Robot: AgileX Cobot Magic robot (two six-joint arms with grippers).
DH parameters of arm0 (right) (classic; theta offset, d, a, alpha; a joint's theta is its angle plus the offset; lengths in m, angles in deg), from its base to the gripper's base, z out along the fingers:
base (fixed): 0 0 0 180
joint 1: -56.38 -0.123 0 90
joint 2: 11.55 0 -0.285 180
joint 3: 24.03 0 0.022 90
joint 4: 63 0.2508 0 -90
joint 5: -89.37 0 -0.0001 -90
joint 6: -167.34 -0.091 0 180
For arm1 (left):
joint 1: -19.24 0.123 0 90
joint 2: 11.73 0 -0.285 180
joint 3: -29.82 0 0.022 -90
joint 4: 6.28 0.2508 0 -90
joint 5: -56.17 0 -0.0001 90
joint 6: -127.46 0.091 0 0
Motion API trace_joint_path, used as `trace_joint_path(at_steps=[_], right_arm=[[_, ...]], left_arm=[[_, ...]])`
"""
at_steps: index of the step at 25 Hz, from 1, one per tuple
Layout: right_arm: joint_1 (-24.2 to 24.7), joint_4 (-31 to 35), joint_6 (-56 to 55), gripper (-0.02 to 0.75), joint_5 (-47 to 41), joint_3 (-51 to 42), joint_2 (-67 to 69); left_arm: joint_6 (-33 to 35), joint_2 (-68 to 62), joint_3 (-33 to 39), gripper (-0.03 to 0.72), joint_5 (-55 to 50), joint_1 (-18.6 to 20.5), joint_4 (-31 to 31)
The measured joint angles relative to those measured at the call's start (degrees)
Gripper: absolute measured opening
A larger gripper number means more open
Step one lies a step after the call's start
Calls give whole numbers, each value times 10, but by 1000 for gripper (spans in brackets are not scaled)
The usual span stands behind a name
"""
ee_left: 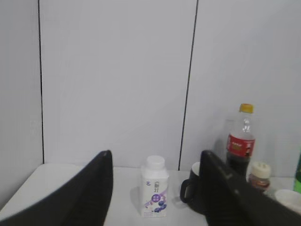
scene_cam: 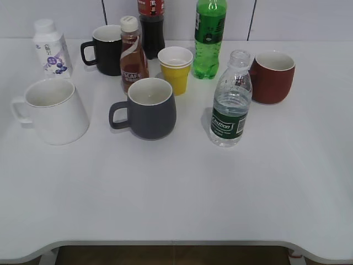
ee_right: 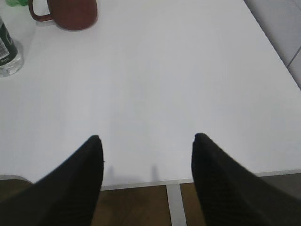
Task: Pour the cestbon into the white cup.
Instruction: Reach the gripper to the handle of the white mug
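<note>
The cestbon bottle [scene_cam: 231, 102], clear, capless, with a dark green label, stands upright right of centre on the white table; its base shows at the top left of the right wrist view [ee_right: 7, 52]. The white cup [scene_cam: 54, 110], a large mug with its handle to the left, stands at the left. Neither gripper shows in the exterior view. My left gripper [ee_left: 155, 160] is open and empty, facing the back wall. My right gripper [ee_right: 146, 143] is open and empty, above the table's front right edge.
A dark grey mug [scene_cam: 148, 107] stands at centre, a yellow paper cup [scene_cam: 176, 69], a Nescafe bottle [scene_cam: 132, 55] and a green soda bottle [scene_cam: 209, 38] behind it. A red mug [scene_cam: 273, 76], a black mug [scene_cam: 105, 49], a cola bottle [scene_cam: 151, 25] and a small white bottle [scene_cam: 51, 48] stand around.
</note>
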Motion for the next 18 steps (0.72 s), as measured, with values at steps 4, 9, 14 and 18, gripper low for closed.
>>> trace_joint_path(at_steps=[4,9,14,18], right_arm=[[0,0,0,449,0,0,0],[0,0,0,449,0,0,0],[0,0,0,449,0,0,0],[0,0,0,449,0,0,0]], left_arm=[[0,-128,36,440,125,0,12],[0,-319,85,440,291,0,51],[0,-484,90,440,377,0,77],[0,-592,90,440,405,0,87]])
